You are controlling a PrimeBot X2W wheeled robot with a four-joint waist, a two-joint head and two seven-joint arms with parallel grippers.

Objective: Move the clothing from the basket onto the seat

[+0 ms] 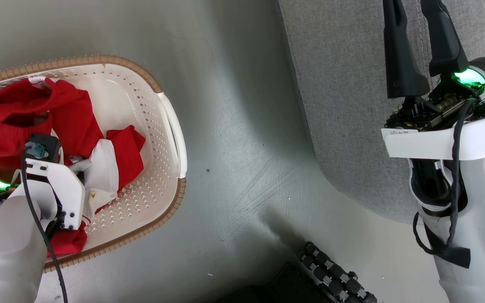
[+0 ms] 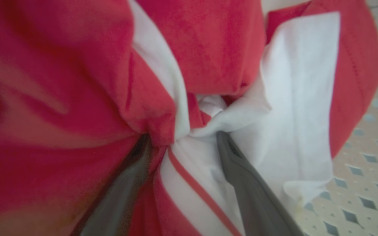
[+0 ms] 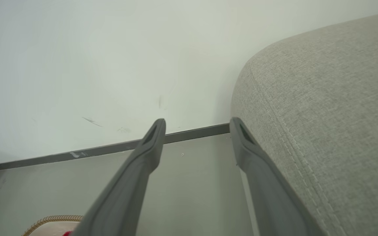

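The cream basket point(image 1: 171, 139) with its brown rim stands on the floor at the left, holding crumpled red and white clothing point(image 1: 11, 122). My left wrist point(image 1: 57, 185) reaches down into the basket, covering the fingers in the head view. In the left wrist view my left gripper point(image 2: 183, 136) is open, its fingers point(image 2: 241, 170) pushed into the clothing point(image 2: 208, 49), with a white and red fold bunched between them. The grey seat point(image 1: 343, 105) lies at the upper right. My right gripper point(image 3: 198, 122) hangs open and empty beside the seat point(image 3: 323, 114) edge.
Grey floor point(image 1: 234, 147) separates the basket from the seat. Black rollers of my base point(image 1: 335, 277) sit at the bottom centre. A white wall point(image 3: 110, 65) with a dark baseboard point(image 3: 110, 149) runs behind the floor, and the basket rim point(image 3: 54, 219) peeks in low left.
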